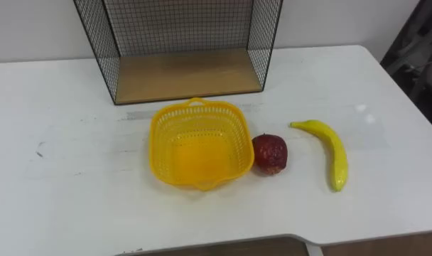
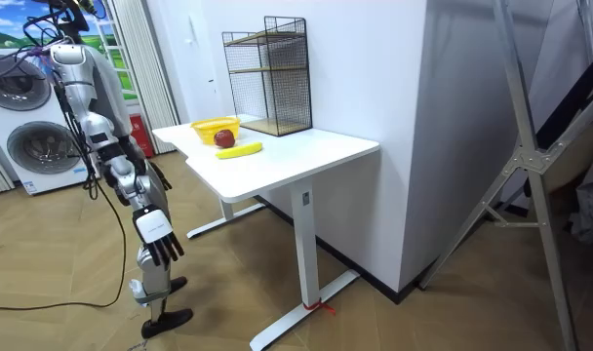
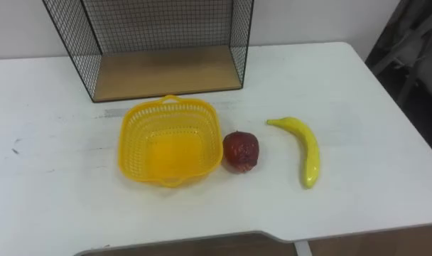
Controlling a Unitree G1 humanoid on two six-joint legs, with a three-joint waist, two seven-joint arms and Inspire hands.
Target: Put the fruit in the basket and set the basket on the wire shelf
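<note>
An empty yellow plastic basket (image 1: 199, 144) sits on the white table (image 1: 52, 185), just in front of the black wire shelf (image 1: 187, 71) with its wooden floor. A dark red apple (image 1: 270, 153) rests against the basket's right side. Further right lies a yellow banana (image 1: 331, 151). In the room view I stand on the floor at the table's long front side, a step back from it. My right hand (image 2: 160, 249) hangs low beside my leg with relaxed, straight fingers and holds nothing.
The table's front edge (image 1: 223, 242) runs close below the basket. Washing machines (image 2: 23, 146) stand behind me at the room view's left, and a metal frame (image 2: 531, 166) leans at its right. A white wall backs the shelf.
</note>
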